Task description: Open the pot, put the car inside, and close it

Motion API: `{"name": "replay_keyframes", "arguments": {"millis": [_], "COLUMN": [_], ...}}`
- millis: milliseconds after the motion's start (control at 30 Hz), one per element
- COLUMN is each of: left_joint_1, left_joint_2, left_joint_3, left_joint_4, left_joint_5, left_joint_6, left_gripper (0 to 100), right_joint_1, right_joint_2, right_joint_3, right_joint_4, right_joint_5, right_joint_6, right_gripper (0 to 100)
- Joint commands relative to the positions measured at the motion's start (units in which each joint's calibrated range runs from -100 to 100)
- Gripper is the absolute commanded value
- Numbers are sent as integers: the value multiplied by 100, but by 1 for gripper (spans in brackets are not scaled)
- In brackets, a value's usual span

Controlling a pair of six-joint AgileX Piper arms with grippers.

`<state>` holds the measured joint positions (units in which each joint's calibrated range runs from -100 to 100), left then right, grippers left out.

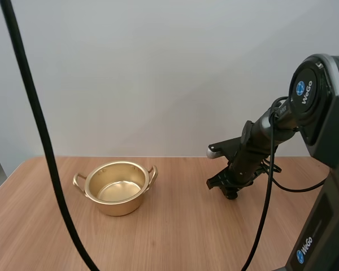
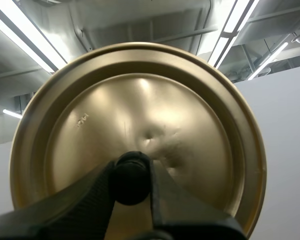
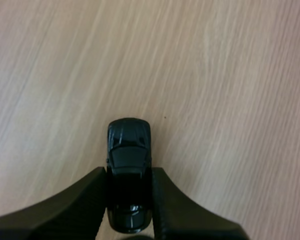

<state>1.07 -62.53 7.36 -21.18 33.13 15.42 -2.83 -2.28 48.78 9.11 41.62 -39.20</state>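
Car [image 3: 129,147] is being pinched in my right hand [image 1: 229,186], nose pointing past the fingertips [image 3: 96,192], well right of the open pot [image 1: 120,208]; my left hand [image 2: 131,172] is pinching the lid [image 2: 140,100] by its knob [image 2: 131,182].

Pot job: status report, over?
Left hand shut on knob of lid, lid off pot. Right hand shut on car, right of pot. Pot open, empty; nothing between.

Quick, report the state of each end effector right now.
Left end effector: closed on the knob of the lid, holding it.
Right end effector: closed on the car, holding it.
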Motion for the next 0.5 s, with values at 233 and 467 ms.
{"name": "replay_keyframes", "arguments": {"millis": [233, 467], "left_joint_1": [2, 2], "left_joint_2": [42, 42], "left_joint_3": [-325, -325], "left_joint_4": [352, 386], "left_joint_5": [14, 32], "left_joint_6": [3, 3], "left_gripper": [0, 0], "right_joint_1": [6, 351], "right_joint_2": [-334, -1118], "right_joint_3": [-347, -944], "right_joint_4": [191, 2212], "right_joint_5": [145, 1477], "right_joint_6": [-45, -1494], "right_gripper": [0, 0]}}
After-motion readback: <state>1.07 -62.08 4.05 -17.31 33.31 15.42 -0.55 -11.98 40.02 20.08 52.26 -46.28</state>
